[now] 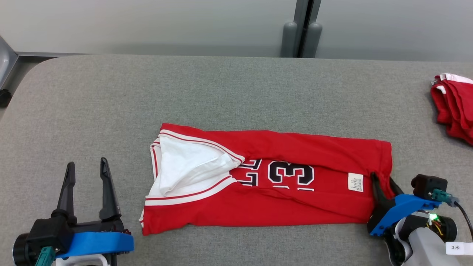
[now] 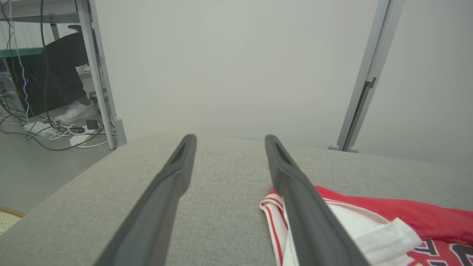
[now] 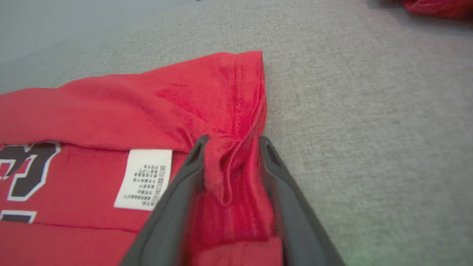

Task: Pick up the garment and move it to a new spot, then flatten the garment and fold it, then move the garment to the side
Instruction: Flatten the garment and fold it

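Red garment (image 1: pixel 295 147) lies folded into a long band mid-table (image 1: pixel 236 85), striped collar end to the left, hem to the right. The right gripper (image 1: pixel 382 179) is at that right hem: fingers (image 3: pixel 173 207) closing on a bunched fold of red cloth (white label just left of them). The left gripper (image 1: pixel 87 162) sits near-left, fingers wide apart, holding nothing. Far right, at the table's edge, is another red cloth (image 1: pixel 454 103).
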`<state>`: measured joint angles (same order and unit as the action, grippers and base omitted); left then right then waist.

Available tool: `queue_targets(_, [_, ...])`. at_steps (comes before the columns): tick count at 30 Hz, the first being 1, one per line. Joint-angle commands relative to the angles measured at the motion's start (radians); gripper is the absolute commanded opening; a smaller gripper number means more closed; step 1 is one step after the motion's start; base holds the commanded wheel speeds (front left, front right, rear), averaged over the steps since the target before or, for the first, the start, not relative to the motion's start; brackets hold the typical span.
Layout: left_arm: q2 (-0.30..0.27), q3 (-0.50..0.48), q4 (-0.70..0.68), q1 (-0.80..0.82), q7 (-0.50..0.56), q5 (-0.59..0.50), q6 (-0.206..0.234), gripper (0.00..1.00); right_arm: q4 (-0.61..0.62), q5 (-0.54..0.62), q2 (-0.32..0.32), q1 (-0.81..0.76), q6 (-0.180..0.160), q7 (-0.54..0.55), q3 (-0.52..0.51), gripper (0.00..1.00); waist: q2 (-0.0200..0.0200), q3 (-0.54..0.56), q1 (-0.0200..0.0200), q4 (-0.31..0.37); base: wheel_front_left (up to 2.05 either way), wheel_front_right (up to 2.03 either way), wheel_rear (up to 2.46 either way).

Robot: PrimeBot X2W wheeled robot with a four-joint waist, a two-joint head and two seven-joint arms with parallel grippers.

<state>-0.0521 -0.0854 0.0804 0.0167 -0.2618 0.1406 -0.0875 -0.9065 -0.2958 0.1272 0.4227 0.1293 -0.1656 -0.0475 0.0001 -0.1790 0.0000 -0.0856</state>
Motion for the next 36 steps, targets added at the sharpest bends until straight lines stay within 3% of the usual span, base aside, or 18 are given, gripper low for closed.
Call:
queue_targets(1, [0.002,-0.004,0.006,0.018,-0.004,0.001,0.003,1.0,-0.028,-0.015,-0.029,-0.04,0.003,0.004,0.026,0.0,-0.0001,0.0,0.0,0.003,0.0,0.0,0.0])
queue_targets(6, [0.002,0.0,0.021,0.028,-0.004,-0.01,0.0,1.0,-0.023,-0.059,-0.006,-0.028,0.001,-0.036,0.041,0.0,-0.0001,-0.002,0.0,0.017,0.0,0.0,0.0])
queue_targets(17, [0.002,-0.002,0.036,0.022,-0.004,-0.022,0.007,1.0,0.007,-0.108,0.155,-0.006,0.001,-0.063,-0.014,0.0,-0.0001,0.01,0.0,0.035,0.0,0.0,0.0])
queue_targets(21, [0.002,-0.008,0.039,0.015,-0.004,-0.026,0.009,1.0,0.036,-0.112,0.182,-0.018,0.001,-0.052,-0.01,0.0,-0.0001,0.019,0.0,0.044,0.0,0.0,0.0])
queue_targets(26, [0.002,-0.005,0.043,0.01,-0.004,-0.021,0.016,1.0,0.111,-0.115,0.157,-0.023,0.001,-0.045,0.019,0.0,-0.0001,0.028,0.0,0.056,0.0,0.0,0.0])
queue_targets(36, [0.002,0.009,0.052,0.023,-0.004,-0.014,0.019,1.0,0.348,-0.085,0.047,-0.048,0.002,0.023,0.124,0.0,-0.0001,0.036,0.0,0.053,0.0,0.0,0.0])
